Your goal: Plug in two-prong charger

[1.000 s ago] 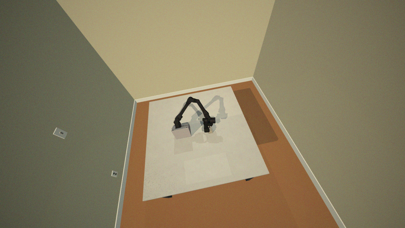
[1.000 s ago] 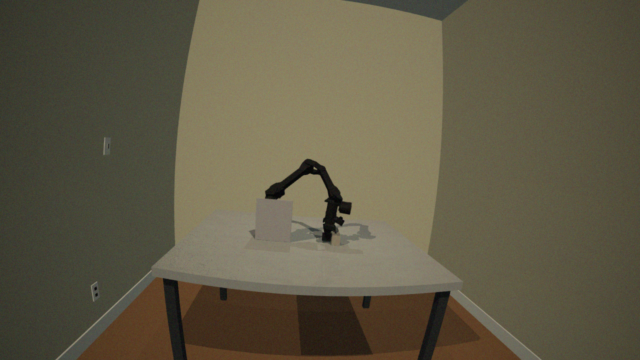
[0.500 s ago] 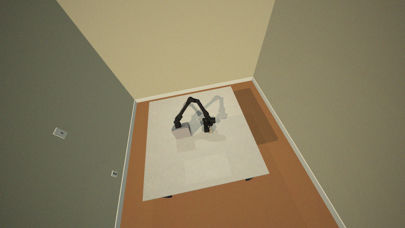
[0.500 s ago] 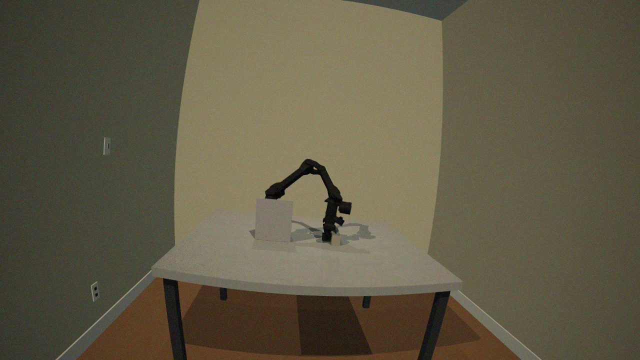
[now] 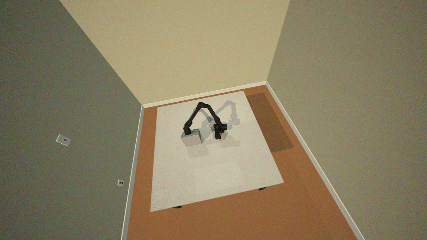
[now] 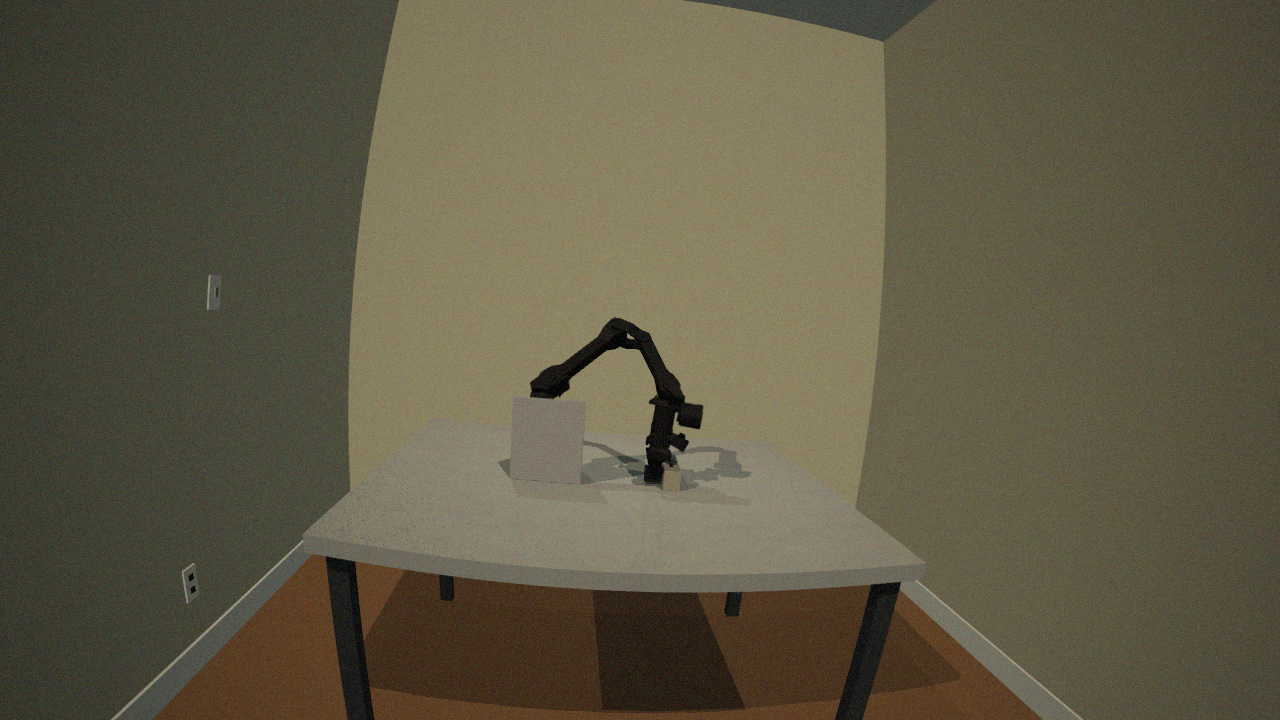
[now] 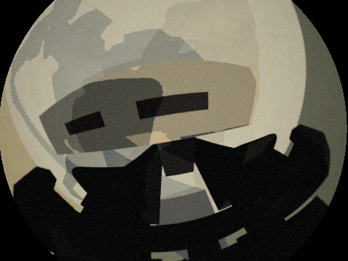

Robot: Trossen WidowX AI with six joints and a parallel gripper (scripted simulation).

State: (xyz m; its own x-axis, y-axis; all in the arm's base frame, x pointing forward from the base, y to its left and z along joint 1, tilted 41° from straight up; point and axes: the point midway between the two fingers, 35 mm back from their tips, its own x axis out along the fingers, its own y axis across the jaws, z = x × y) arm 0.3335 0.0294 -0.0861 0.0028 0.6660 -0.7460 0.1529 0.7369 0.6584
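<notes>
We're gripping what we're taking for two-prong charger, small tan block beside power strip on table. Pincer is standing partly open, clamping it. We're judging it light, stiff, perhaps slippery; body sides are offering best hold, prongs staying free. Prongs aren't showing. Strip is presenting two dark slots; we're seeing nothing in them, no other containers. Straight push is probably needing square alignment; tilting is risking jammed shutter.

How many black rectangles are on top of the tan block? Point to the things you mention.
2, seen from the wrist: the shorter rectangle [image 7: 85, 123] left, the longer rectangle [image 7: 172, 105] nearer the middle of the tan block [image 5: 222, 138] [image 6: 672, 479] [image 7: 221, 80]. Others could be hidden.
</notes>
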